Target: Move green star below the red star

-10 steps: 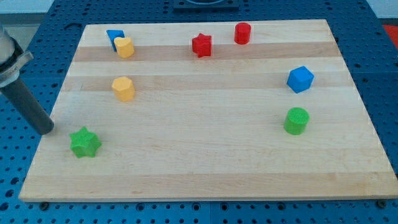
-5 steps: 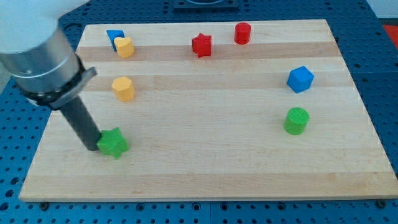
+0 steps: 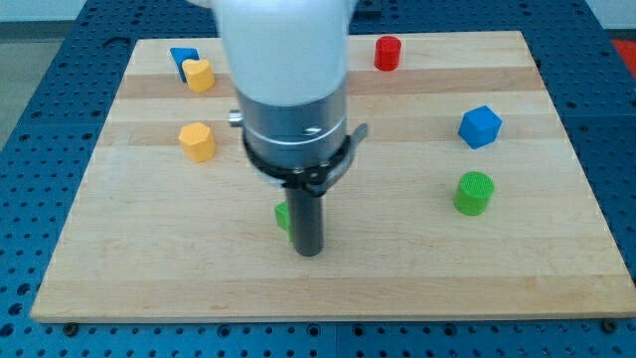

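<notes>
1. No gripper on this rig, so nothing opens, shuts or holds; we only have our tip (image 3: 309,252), resting on the board (image 3: 556,259) a bit below centre.
2. Green star (image 3: 283,216) shows only as a sliver at the rod's left edge, touching or just beside it; the rest is hidden by the arm. Can't tell its exact contact w/ the tip.
3. The red star isn't visible, presumably behind the arm body near the view's top. Risk: we're steering to a target we can't see, so the green star may end up off to one side.
4. Contact looks off-centre, so the star could slip round the rod and be left behind.
5. Pushing too far up could bump the hidden red star itself.
6. Red cylinder (image 3: 388,53), blue cube (image 3: 480,126), green cylinder (image 3: 474,193) and yellow blocks (image 3: 198,141) sit well apart; low risk.
</notes>
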Robot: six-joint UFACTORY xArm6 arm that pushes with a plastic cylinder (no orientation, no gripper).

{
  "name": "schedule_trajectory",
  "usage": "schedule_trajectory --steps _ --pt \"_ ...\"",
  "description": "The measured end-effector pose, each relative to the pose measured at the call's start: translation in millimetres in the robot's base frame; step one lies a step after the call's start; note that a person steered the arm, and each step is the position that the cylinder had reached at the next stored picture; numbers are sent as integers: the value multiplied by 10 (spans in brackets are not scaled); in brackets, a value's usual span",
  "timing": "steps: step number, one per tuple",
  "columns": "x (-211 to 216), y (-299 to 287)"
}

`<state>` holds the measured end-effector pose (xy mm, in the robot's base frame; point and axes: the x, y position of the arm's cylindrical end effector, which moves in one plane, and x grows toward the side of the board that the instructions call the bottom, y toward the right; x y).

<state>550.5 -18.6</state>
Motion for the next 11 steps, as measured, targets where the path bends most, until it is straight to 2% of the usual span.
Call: schedule_trajectory --steps 2,4,6,7,8,11 --pt "-232 135" --pt "-242 -499" --pt "-562 -559" --pt "-607 -825" --pt "-745 -967" --pt "-1470 -788"
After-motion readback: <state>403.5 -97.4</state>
